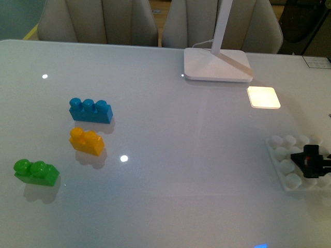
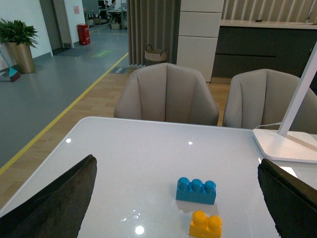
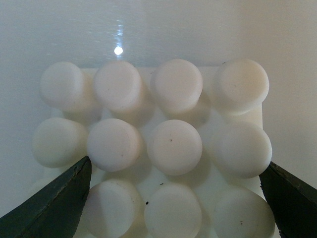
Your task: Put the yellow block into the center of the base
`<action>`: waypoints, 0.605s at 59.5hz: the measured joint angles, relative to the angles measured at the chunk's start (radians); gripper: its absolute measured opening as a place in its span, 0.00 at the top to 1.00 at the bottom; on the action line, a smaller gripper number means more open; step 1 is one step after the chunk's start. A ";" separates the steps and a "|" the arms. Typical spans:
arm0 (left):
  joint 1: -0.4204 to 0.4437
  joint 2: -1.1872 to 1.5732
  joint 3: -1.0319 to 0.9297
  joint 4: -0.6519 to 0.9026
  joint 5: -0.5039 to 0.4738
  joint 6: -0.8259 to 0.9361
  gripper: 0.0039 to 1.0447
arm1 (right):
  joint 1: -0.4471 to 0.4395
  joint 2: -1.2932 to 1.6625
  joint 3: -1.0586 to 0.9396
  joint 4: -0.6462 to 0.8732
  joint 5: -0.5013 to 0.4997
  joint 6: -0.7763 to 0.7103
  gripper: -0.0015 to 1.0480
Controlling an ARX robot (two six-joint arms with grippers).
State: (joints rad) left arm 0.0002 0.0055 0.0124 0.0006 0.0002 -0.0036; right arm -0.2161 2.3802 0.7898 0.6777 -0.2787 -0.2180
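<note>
Front: the yellow block [image 1: 87, 141] stands at 9 o'clock on the tabletop [image 1: 181, 175]. The blue brick [image 1: 91, 110] is at its 12 and the green brick [image 1: 36, 172] at its 8. The base [image 1: 284, 155] lies at 3, well apart, under the right jaws.

Left wrist: left jaws released, spread wide; block [image 2: 205, 224] beside blue brick [image 2: 196, 190].

Right wrist: right jaws released, flanking the base [image 3: 173, 146].

From the body, looked down over the table [image 1: 181, 170]; from left wrist, faced chairs [image 2: 166, 94], sharing the yellow block [image 1: 87, 141]; from right wrist, hung close above the base [image 3: 168, 148].
</note>
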 joint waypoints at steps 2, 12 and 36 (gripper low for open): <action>0.000 0.000 0.000 0.000 0.000 0.000 0.07 | 0.035 0.002 -0.008 0.019 0.010 0.035 0.08; 0.000 0.000 0.000 0.000 0.000 0.000 0.07 | 0.213 0.015 -0.033 0.102 0.094 0.212 0.08; 0.000 0.000 0.000 0.000 0.000 0.000 0.07 | 0.541 0.046 -0.008 0.155 0.272 0.551 0.08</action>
State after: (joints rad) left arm 0.0002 0.0055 0.0124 0.0006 0.0002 -0.0036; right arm 0.3248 2.4264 0.7818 0.8326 -0.0063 0.3332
